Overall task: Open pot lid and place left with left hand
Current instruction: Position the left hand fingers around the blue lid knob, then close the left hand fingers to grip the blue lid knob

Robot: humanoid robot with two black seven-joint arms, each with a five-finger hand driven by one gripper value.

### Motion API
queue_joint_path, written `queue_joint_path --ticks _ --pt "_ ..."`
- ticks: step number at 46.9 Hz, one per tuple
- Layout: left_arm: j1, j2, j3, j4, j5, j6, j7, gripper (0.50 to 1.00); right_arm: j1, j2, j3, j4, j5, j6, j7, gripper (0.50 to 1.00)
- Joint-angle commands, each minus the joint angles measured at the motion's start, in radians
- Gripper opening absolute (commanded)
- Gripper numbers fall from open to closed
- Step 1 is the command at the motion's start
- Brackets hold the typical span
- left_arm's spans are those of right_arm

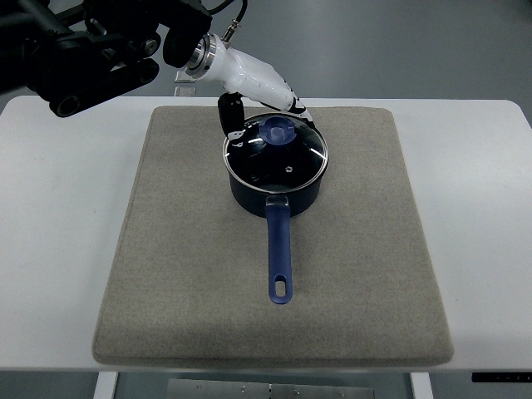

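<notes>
You see no readable writing; your left hand [249, 104] reaches down over the lid [275, 154], its fingers [230, 116] spread wide on either side of the knob [278, 130], contact unclear, the lid on the pot [274, 195] mid-mat [166, 274].

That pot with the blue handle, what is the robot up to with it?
The robot's left hand reaches in from the upper left and sits at the far rim of the glass lid, beside its blue knob. The lid is on the dark blue pot, which stands on a grey mat on the white table. The hand is open and does not grip the lid. No right hand shows.
</notes>
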Motion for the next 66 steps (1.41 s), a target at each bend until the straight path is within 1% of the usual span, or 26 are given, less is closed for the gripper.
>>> queue_joint_path --ticks 1,21,26,35,44,48,51,56,66 --pt "0.007 0.000 0.003 0.003 0.001 0.005 0.000 0.994 0.000 0.000 0.000 0.000 0.000 0.000 0.000 0.917" --pt "0.027 -0.005 -0.002 0.017 0.001 0.008 0.000 0.994 0.000 0.000 0.000 0.000 0.000 0.000 0.000 0.917" --pt "0.027 -0.006 0.000 0.022 0.002 0.028 0.003 0.992 0.000 0.000 0.000 0.000 0.000 0.000 0.000 0.917" --pt "0.026 -0.060 -0.005 0.115 -0.001 0.030 0.003 0.992 0.000 0.000 0.000 0.000 0.000 0.000 0.000 0.917" --pt "0.024 -0.093 -0.009 0.137 -0.002 0.021 0.003 0.992 0.000 0.000 0.000 0.000 0.000 0.000 0.000 0.917" --pt "0.016 -0.116 -0.014 0.149 -0.015 0.010 0.003 0.992 0.000 0.000 0.000 0.000 0.000 0.000 0.000 0.917" --pt "0.015 -0.126 -0.014 0.149 -0.022 -0.012 0.003 0.992 0.000 0.000 0.000 0.000 0.000 0.000 0.000 0.917" --pt "0.013 -0.127 -0.012 0.144 -0.022 -0.048 0.002 0.992 0.000 0.000 0.000 0.000 0.000 0.000 0.000 0.917" --pt "0.012 -0.126 -0.005 0.141 -0.010 -0.082 0.002 0.992 0.000 0.000 0.000 0.000 0.000 0.000 0.000 0.917"
